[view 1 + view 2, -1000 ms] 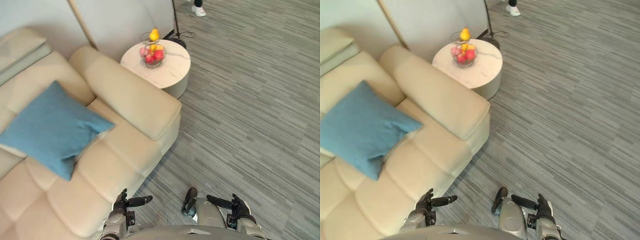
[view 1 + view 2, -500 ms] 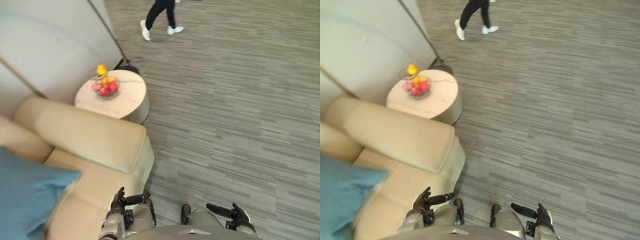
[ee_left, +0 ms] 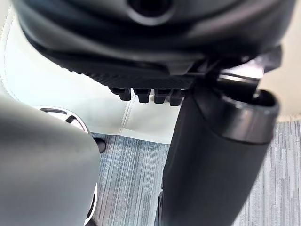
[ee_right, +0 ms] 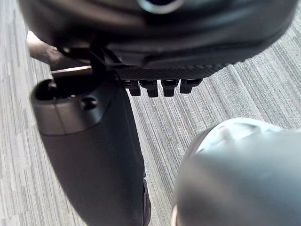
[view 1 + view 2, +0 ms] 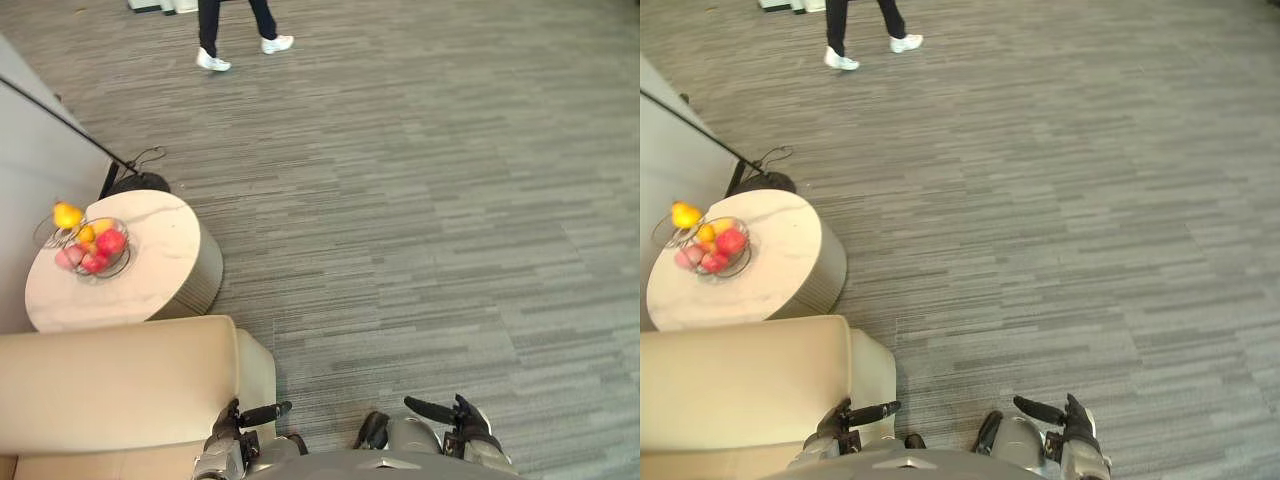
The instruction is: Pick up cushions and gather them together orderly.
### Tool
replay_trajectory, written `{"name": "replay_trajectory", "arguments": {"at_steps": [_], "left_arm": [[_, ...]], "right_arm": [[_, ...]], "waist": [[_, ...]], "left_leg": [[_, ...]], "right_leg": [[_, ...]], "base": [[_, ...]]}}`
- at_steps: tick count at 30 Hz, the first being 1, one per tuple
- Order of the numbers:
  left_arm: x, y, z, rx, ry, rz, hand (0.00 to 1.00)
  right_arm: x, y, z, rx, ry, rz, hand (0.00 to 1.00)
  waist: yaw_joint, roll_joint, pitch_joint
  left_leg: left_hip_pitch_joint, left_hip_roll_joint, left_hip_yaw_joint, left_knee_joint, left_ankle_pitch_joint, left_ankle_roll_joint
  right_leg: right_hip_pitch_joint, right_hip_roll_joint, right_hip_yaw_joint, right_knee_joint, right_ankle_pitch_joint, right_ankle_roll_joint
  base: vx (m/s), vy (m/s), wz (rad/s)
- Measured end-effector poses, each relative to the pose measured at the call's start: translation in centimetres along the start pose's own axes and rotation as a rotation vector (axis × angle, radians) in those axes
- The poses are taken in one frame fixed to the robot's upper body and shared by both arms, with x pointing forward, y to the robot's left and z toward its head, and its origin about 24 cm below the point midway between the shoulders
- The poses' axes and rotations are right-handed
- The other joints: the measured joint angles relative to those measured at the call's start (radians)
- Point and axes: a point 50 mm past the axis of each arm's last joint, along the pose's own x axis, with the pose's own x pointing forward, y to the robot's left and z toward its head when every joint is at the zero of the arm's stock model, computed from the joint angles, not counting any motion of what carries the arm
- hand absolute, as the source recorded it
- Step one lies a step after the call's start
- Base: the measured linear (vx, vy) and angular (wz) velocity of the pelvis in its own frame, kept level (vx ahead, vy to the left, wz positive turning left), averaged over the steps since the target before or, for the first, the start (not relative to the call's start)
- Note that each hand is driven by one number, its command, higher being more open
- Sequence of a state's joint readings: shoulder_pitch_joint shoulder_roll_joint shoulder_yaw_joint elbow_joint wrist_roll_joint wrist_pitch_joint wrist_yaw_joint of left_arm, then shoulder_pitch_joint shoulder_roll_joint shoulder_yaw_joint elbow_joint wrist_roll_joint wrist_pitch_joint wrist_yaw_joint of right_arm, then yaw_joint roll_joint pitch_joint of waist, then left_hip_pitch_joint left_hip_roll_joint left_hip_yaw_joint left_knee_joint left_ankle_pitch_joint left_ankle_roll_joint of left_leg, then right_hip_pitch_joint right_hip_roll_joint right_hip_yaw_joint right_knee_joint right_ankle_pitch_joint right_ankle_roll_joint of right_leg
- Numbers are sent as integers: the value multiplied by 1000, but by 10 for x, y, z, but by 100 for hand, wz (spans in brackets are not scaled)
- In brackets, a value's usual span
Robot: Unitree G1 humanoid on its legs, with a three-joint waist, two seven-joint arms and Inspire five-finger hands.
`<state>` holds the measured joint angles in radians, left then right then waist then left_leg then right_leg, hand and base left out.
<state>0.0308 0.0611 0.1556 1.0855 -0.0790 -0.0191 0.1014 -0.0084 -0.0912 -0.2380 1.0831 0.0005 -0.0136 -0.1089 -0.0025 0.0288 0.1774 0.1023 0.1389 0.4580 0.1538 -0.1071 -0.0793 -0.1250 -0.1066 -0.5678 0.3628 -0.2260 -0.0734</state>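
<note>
The left hand (image 5: pixel 236 432) hung low with its fingers (image 3: pixel 143 95) straight and loosely apart and its thumb (image 3: pixel 216 155) standing out toward the other hand, and it held nothing. The right hand (image 5: pixel 466 428) hung level with it, a little way off, in the same pose: fingers (image 4: pixel 153 87) straight, thumb (image 4: pixel 89 150) pointing in toward the left hand, nothing in its grasp. Just beside the left hand, on its outer side, lay the broad cream armrest of a sofa (image 5: pixel 110 385), close to the hand but apart from it; the left wrist view showed the same pale upholstery just past the fingertips. Beyond the sofa, further ahead of the left hand, stood a round pale side table (image 5: pixel 160 285), and on its far part sat a wire fruit bowl (image 5: pixel 92 250) holding red and orange fruit, with a yellow pear (image 5: pixel 67 214) at its far rim. Past the table a thin black pole (image 5: pixel 60 118) slanted down to a dark round base (image 5: pixel 135 183) on the floor. Grey striped carpet (image 5: pixel 420 220) spread ahead of the right hand and below it. Far ahead of both hands, well apart from everything else, a person (image 5: pixel 235 25) in dark trousers and white shoes was mid-stride.
</note>
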Motion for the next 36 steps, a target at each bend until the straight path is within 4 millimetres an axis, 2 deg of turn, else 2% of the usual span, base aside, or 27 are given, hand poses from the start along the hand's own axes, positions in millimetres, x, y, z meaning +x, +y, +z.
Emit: {"name": "replay_trajectory", "arguments": {"at_steps": [2, 3, 5, 6, 7, 9, 11, 12, 14, 16, 17, 18, 19, 21, 23, 24, 25, 26, 27, 28, 29, 30, 31, 32, 34, 35, 36], "left_arm": [[0, -1, 5, 15, -25, -9, 100], [0, -2, 8, 13, -39, -15, 100], [0, -5, 13, -12, -68, -27, 100], [0, -5, 14, -21, -73, -25, 100], [0, -9, 16, -29, -83, -35, 100], [0, -10, 19, -30, -99, -40, 100], [-1, -12, 25, -46, -124, -43, 100], [-1, -12, 25, -49, -126, -44, 100], [-1, -14, 28, -62, -140, -46, 100], [-2, -14, 27, -82, -139, -44, 100], [-2, -13, 25, -91, -131, -38, 100], [-1, -12, 25, -92, -130, -36, 100], [-1, -10, 27, -91, -132, -31, 100], [-1, -4, 24, -76, -121, -16, 100], [0, -4, 22, -47, -114, -23, 100], [0, -6, 21, -26, -109, -32, 100], [0, -8, 20, 14, -103, -46, 100], [0, -9, 20, 23, -104, -50, 100], [1, -11, 24, 27, -110, -53, 100], [1, -10, 25, 28, -113, -52, 100], [1, -8, 25, 30, -113, -45, 100], [1, 4, 21, 48, -105, -18, 100], [1, -4, 17, 58, -81, -39, 100], [1, -9, 18, 72, -83, -57, 100], [0, -14, 18, 92, -86, -73, 100], [0, -15, 17, 89, -84, -71, 100], [-1, -15, 15, 87, -84, -66, 100]], "right_arm": [[-1, 7, 0, -15, -6, 20, 100], [-1, 10, 1, -24, -11, 30, 100], [-1, 9, 0, -24, -10, 26, 100], [-1, 9, 1, -19, -13, 23, 100], [-1, 6, 1, -19, -15, 12, 100], [-1, 4, -1, -13, -4, 0, 100], [-2, 2, -4, -11, 5, -13, 100], [-2, 2, -4, -11, 5, -13, 100], [-2, 4, -5, -10, 6, -10, 100], [-3, 8, -7, -9, 16, 1, 100], [-3, 11, -7, -10, 11, 11, 100], [-3, 11, -6, -8, 9, 12, 100], [-4, 15, -7, 0, 6, 19, 100], [-6, 23, -9, 17, 12, 36, 100], [-6, 21, -8, 16, 6, 41, 100], [-5, 20, -7, 15, 3, 41, 100], [-5, 17, -5, 21, -8, 39, 100], [-5, 16, -2, 26, -19, 36, 100], [-4, 15, 5, 32, -46, 32, 100], [-3, 13, 8, 27, -57, 32, 100], [-2, 13, 11, 26, -68, 28, 100], [-2, 15, 12, 28, -67, 29, 100], [0, 12, 16, 23, -68, 19, 100], [1, 11, 20, 30, -74, 12, 100], [2, 1, 8, 44, -12, -19, 100], [1, -2, 4, 61, 3, -28, 100], [0, -6, -4, 64, 21, -38, 100]], "waist": [[2, -6, 3], [3, -12, 8], [12, 9, 19], [13, 13, 26], [20, 26, 34], [21, 15, 42], [37, 9, 45], [41, 10, 45], [58, 14, 48], [68, 20, 47], [76, 12, 34], [76, 12, 31], [77, -1, 24], [86, -30, 12], [81, -31, 14], [75, -32, 14], [49, -29, 15], [40, -29, 14], [34, -10, 27], [33, 0, 31], [31, 2, 33], [26, -38, 31], [30, -3, 41], [23, -10, 51], [12, -8, 52], [11, -2, 49], [9, 5, 40]], "left_leg": [[-26, 44, 1, 110, -15, -20], [-61, 80, 0, 210, -34, -14], [-145, 177, -42, 516, -105, 49], [-166, 181, -76, 582, -128, 49], [-207, 158, -154, 640, -160, 34], [-253, 98, -208, 613, -179, 27], [-315, -8, -278, 440, -175, 26], [-322, -20, -287, 416, -173, 27], [-361, -99, -379, 192, -95, 8], [-359, -111, -400, 101, 6, 24], [-352, -112, -407, 107, 68, 55], [-353, -112, -407, 112, 74, 59], [-343, -105, -377, 136, 65, 54], [-259, -74, -280, 114, 8, 54], [-187, -64, -264, 96, -18, 57], [-151, -63, -261, 88, -30, 57], [-77, -58, -255, 68, -57, 60], [-51, -52, -249, 57, -59, 64], [11, -12, -221, 31, -60, 65], [32, 15, -205, 30, -60, 65], [53, 40, -185, 29, -62, 62], [105, 55, -129, 27, -77, 2], [120, 97, -119, 23, -103, -41], [114, 71, -121, -1, -111, -52], [107, 24, -121, -34, -98, -46], [97, 30, -124, -9, -76, -40], [55, 65, -111, 142, -60, -51]], "right_leg": [[23, 41, 37, -48, 9, -11], [38, 68, 65, -82, 15, -14], [97, 165, 162, -162, 39, -34], [110, 186, 190, -170, 41, -41], [142, 212, 237, -184, 43, -44], [172, 216, 277, -198, 44, -45], [203, 217, 357, -221, 45, -44], [206, 217, 366, -223, 44, -44], [231, 224, 451, -259, 45, -43], [268, 239, 524, -292, 43, -41], [285, 240, 598, -303, 31, -37], [284, 240, 607, -301, 30, -37], [273, 227, 638, -268, 19, -22], [168, 213, 616, 17, -40, 125], [80, 177, 510, 276, -23, 249], [36, 138, 447, 391, -22, 269], [-24, 19, 283, 569, -58, 197], [-48, -35, 214, 605, -82, 154], [-93, -104, 100, 596, -129, 81], [-115, -120, 55, 545, -136, 71], [-140, -126, 17, 451, -131, 74], [-159, -122, -21, 137, 74, 6], [-137, -51, -10, 110, 49, -32], [-139, -42, 9, 94, 47, -35], [-89, -15, 20, 52, 36, -47], [-73, -2, 21, 40, 33, -49], [-20, 35, 22, -6, -3, -35]], "base": [[22, -211, -62], [18, -225, -89], [57, -178, -131], [150, -102, -151], [140, -42, -111], [139, -63, -91], [170, -80, -86], [240, -16, -95], [225, 5, -110], [414, 49, -121], [546, 59, -107], [565, 47, -123], [424, 16, -109], [463, 26, -133], [347, 46, -75], [479, 32, -56], [402, 4, -38], [596, -30, -50], [484, -103, -47], [587, -179, -56], [599, -235, -59], [720, -330, -87], [594, -276, -87], [494, -238, -74], [265, -117, -26], [247, -105, -4], [272, -147, -4]]}}
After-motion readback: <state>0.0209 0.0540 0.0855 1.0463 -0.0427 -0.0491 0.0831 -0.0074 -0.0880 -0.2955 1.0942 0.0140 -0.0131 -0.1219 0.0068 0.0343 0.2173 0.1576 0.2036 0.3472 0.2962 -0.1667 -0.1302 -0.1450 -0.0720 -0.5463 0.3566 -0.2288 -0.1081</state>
